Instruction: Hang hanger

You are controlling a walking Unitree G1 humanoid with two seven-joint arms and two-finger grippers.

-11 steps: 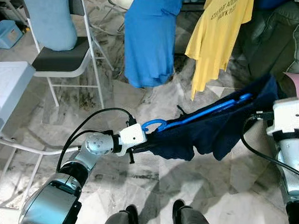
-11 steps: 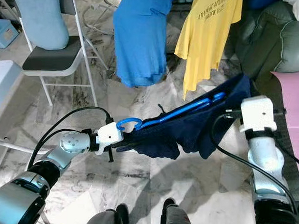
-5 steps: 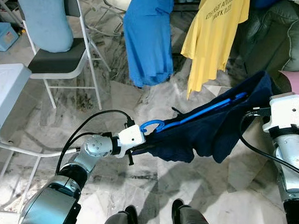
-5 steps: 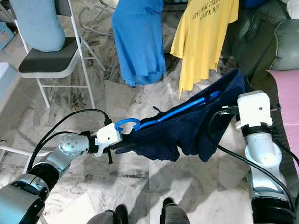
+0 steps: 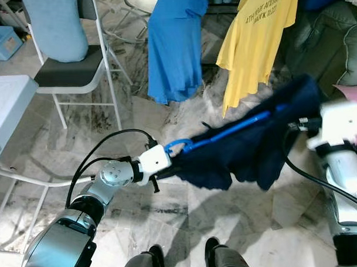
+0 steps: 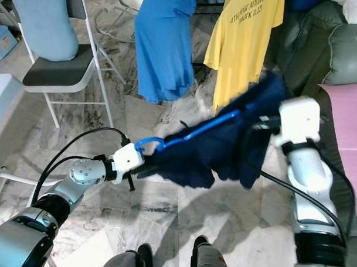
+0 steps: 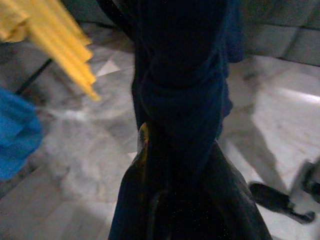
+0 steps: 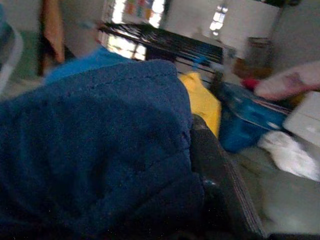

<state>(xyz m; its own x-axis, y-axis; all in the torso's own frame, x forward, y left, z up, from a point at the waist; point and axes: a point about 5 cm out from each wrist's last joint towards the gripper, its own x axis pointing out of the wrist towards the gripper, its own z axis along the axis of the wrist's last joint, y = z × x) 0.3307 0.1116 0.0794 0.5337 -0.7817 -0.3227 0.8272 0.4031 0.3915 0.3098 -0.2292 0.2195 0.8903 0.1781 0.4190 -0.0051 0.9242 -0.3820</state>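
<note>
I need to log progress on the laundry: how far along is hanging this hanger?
Done: the dark blue garment is already on the blue hanger. In hand: the left gripper holds the garment beside the hook, and the right gripper holds its far end, carrying it slung above the marble floor. Left: the hook is not yet on any rail, unlike the hung yellow shirt and blue garment.
</note>
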